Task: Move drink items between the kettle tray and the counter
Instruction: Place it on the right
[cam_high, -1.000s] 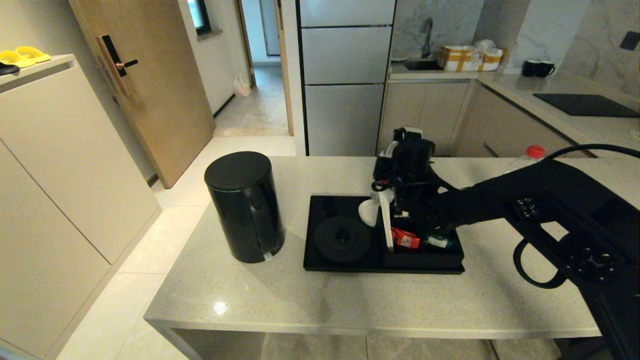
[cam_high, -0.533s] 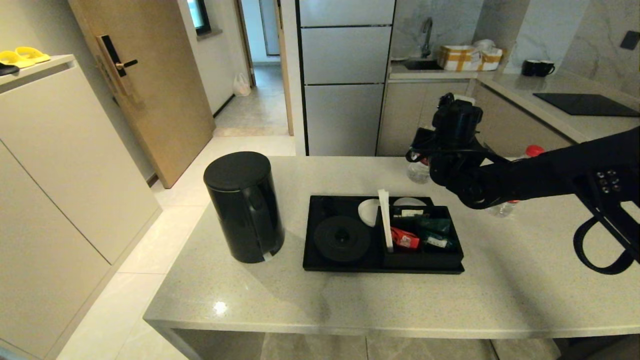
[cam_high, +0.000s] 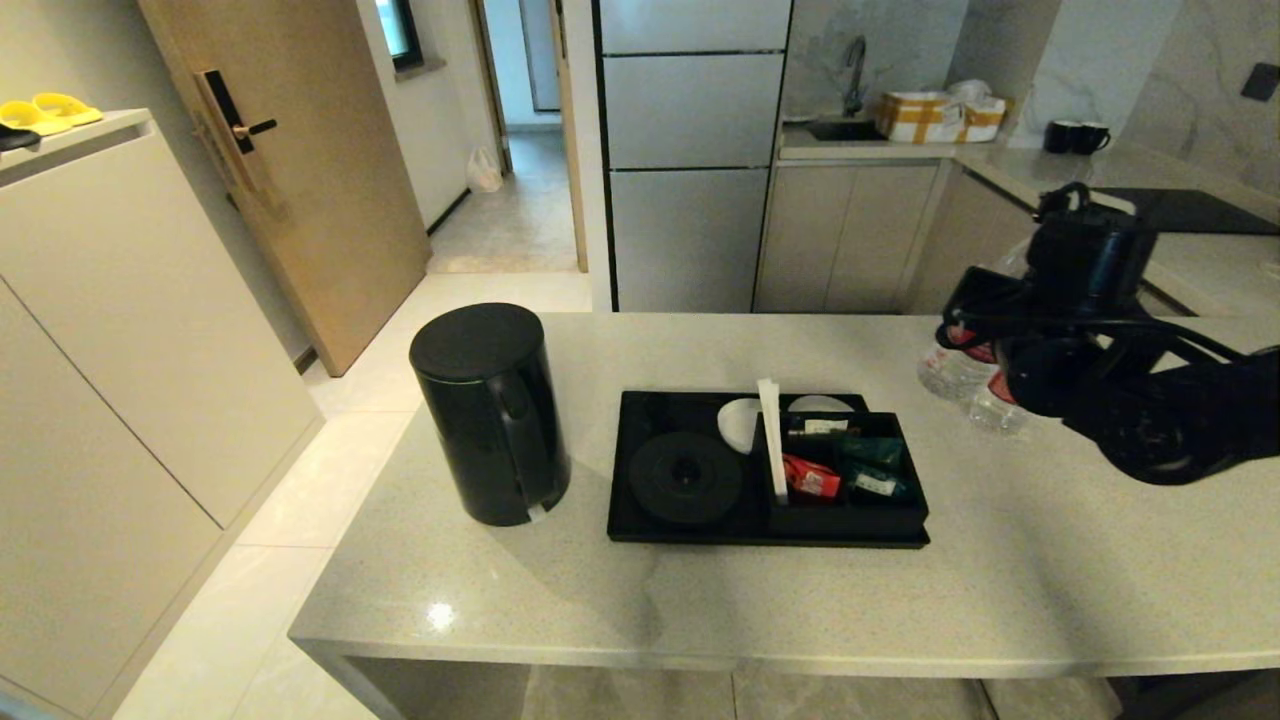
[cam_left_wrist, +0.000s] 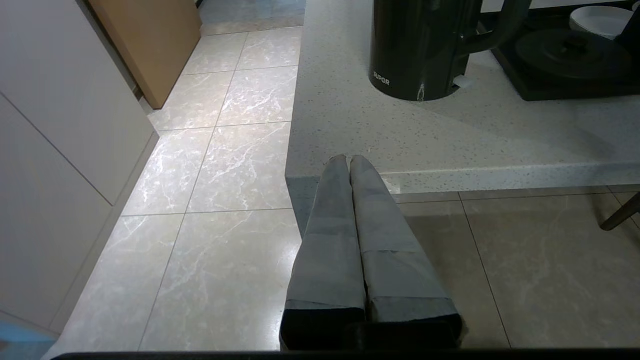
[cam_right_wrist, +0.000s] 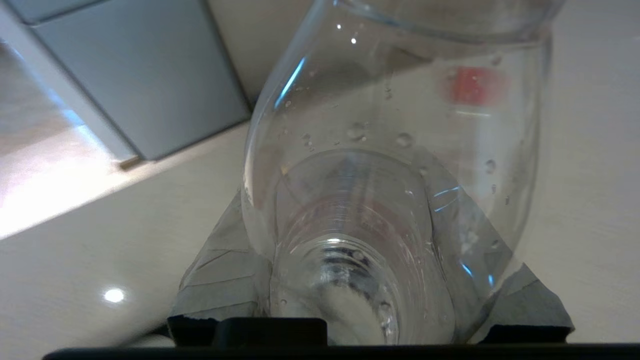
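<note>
The black kettle (cam_high: 490, 410) stands on the counter (cam_high: 800, 600), just left of the kettle tray (cam_high: 640, 520), whose round base (cam_high: 686, 478) is bare. My right gripper (cam_high: 965, 350) is over the counter's far right part, shut on a clear water bottle (cam_high: 943, 372) with a red label. In the right wrist view this bottle (cam_right_wrist: 380, 200) fills the space between the grey fingers (cam_right_wrist: 220, 270). I cannot tell whether it touches the counter. A second bottle (cam_high: 993, 412) stands right beside it. My left gripper (cam_left_wrist: 348, 159) is shut and empty, low in front of the counter's near left corner.
The tray's boxed compartment holds red and green sachets (cam_high: 812, 478), next to a white divider (cam_high: 770, 440) and a white dish (cam_high: 738, 422). The counter ends close behind the bottles. Two black mugs (cam_high: 1075, 136) and a hob (cam_high: 1190, 210) are on the far worktop.
My right arm has lifted the bottle from over the tray and carried it right and back, to beside the other bottle. The kettle, tray and left gripper have not moved.
</note>
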